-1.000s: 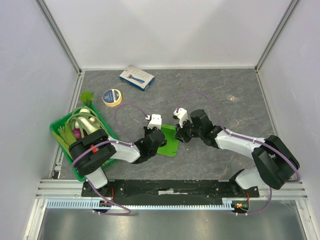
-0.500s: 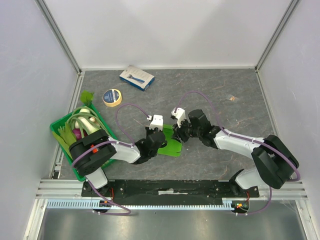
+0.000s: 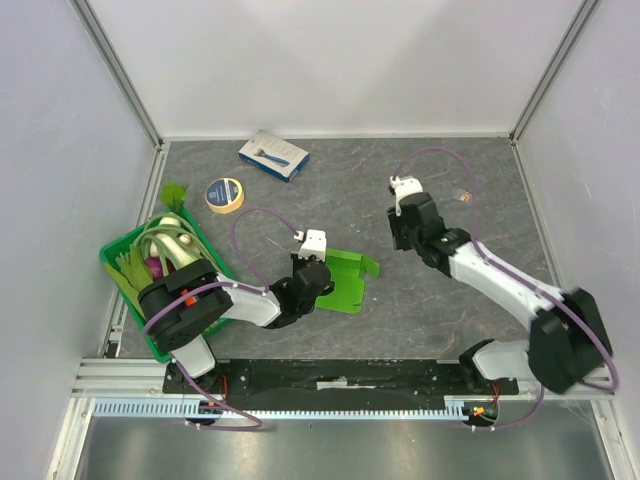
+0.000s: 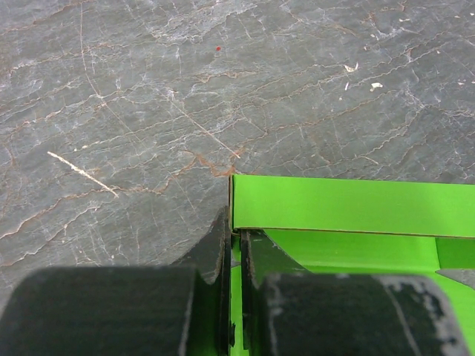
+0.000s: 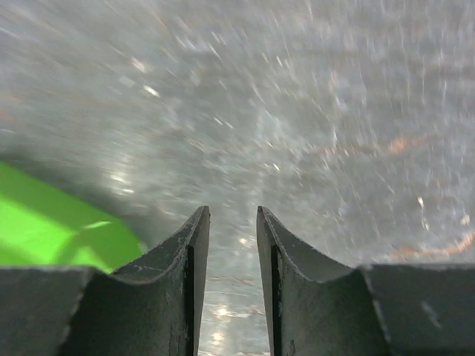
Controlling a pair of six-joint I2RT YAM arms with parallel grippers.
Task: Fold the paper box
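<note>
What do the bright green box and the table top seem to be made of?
The paper box looks like thin matte card: plain lime face, sharp straight folds, a thin cut edge. The table top looks like grey stone or a stone-print sheet: veined, with rusty cracks; I cannot tell which.
</note>
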